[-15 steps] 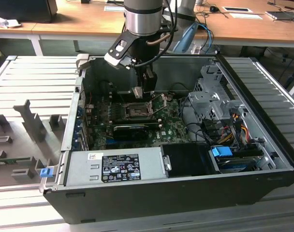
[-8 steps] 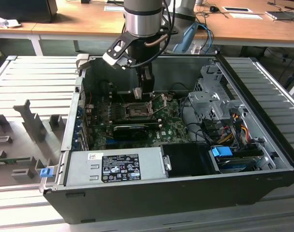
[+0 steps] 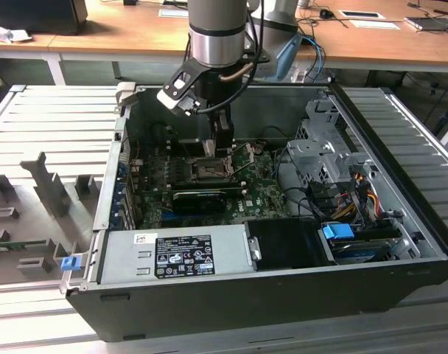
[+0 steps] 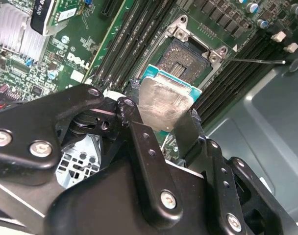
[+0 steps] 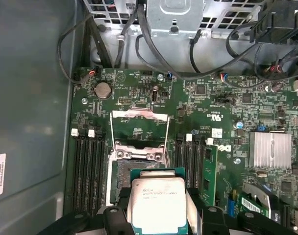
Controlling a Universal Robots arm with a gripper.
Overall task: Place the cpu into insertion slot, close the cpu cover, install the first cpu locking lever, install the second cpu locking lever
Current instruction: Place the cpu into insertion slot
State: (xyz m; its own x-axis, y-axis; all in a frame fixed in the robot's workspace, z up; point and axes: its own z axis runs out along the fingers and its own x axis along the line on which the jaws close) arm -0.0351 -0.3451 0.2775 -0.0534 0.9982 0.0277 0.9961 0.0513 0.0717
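My gripper [image 4: 160, 113] is shut on the cpu [image 4: 164, 98], a flat square chip with a dull grey metal top and a tan-green edge, held by two opposite sides between the black fingers [image 4: 139, 134]. The chip [image 5: 156, 196] hangs just above the insertion slot [image 5: 123, 172], partly overlapping it without being seated. That dark square socket [image 4: 184, 55] lies open on the green board. The cpu cover [image 5: 139, 115] stands flipped up at the socket's far side, and two thin wire levers [image 5: 111, 139] are raised beside it. In the exterior view the gripper [image 3: 220, 140] is low inside the case over the socket [image 3: 209, 169].
Black memory slots [image 5: 85, 166] flank the socket on both sides. A finned heat sink [image 5: 270, 149] and a long black card [image 3: 198, 199] sit nearby. Cables [image 5: 154, 49], a drive cage [image 3: 320, 147], a grey power supply [image 3: 176, 254] and the case walls [image 5: 31, 98] close in the space.
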